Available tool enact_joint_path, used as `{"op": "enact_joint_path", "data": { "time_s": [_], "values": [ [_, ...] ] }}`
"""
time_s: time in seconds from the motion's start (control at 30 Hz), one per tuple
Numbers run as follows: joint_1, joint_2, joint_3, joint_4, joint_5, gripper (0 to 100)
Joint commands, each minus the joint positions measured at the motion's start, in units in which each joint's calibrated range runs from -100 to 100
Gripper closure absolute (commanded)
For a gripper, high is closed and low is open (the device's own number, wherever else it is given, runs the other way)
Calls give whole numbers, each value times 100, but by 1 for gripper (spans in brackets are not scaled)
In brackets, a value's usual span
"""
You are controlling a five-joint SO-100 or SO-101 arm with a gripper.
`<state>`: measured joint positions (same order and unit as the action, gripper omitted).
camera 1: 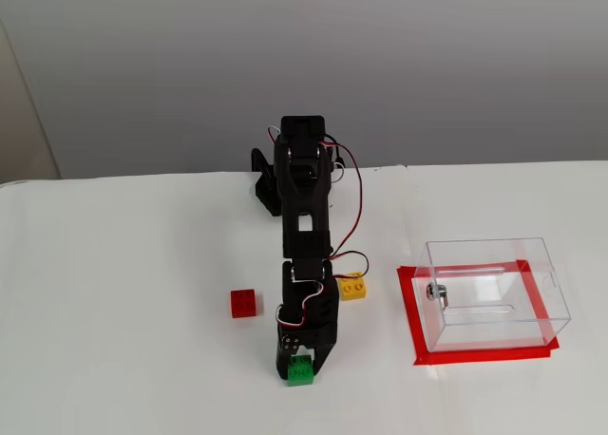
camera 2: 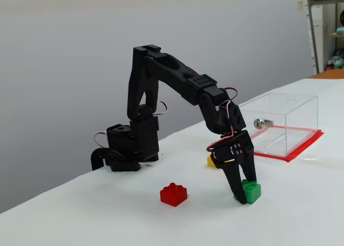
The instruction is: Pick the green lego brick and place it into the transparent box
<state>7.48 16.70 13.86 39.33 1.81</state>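
One step looks done: gripper (camera 2: 243,195) is clamped on the green lego brick (camera 2: 250,191), low at the worktop (camera 1: 123,359), lift unclear. Left: raise, carry to the transparent box (camera 1: 494,293), well apart, holding no brick, and release.

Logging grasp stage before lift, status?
Gripper jaws shut on small green lego brick, brick at table level. Clear plastic transparent box sits empty on red tape, to the right in a fixed view. Yellow brick beside arm, path looks clear.
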Motion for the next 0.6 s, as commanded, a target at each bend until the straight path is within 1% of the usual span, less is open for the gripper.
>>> {"op": "enact_joint_path", "data": {
  "time_s": [0.0, 0.23, 0.57],
  "values": [
    [114, -529, -129, 53, -19, 89],
    [247, -1607, 79, 62, 23, 89],
    [165, -3728, 1254, 62, 33, 89]
  ]
}}
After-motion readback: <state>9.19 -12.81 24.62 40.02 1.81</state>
